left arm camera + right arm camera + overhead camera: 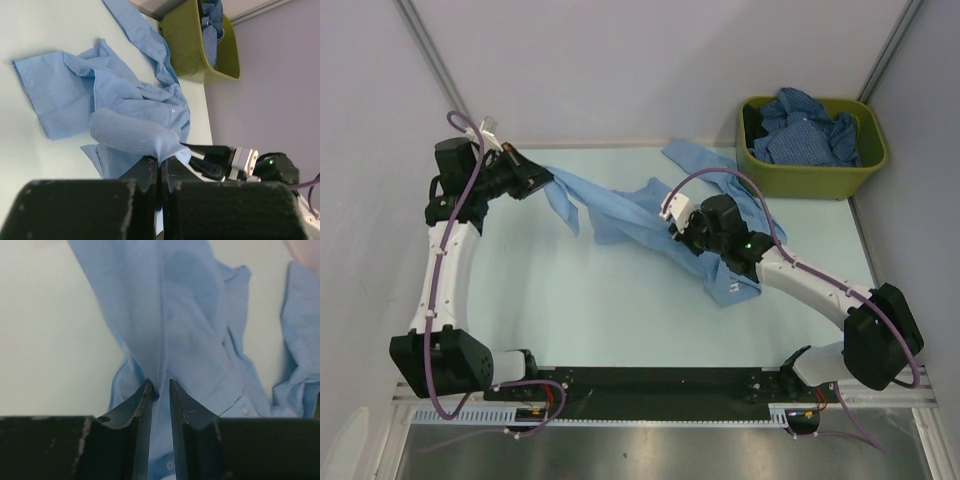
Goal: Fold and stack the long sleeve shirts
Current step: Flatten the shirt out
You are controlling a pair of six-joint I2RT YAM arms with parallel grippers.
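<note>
- Left tool (pixel 542 183) clamped fully on a sleeve of the light blue shirt (pixel 620 212).
- Right tool (pixel 676 228) opening at the same shirt mid-body, narrow gap between fingers.
- Shirt spread mid-table (pixel 570 300).
- Darker blue shirts (pixel 810 135) piled in green bin (pixel 810 182).

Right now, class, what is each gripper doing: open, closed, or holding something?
Left gripper: closed on the light blue shirt.
Right gripper: slightly open at the same shirt.

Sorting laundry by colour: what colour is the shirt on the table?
Plain light blue; the shirt shows best in the left wrist view.
</note>
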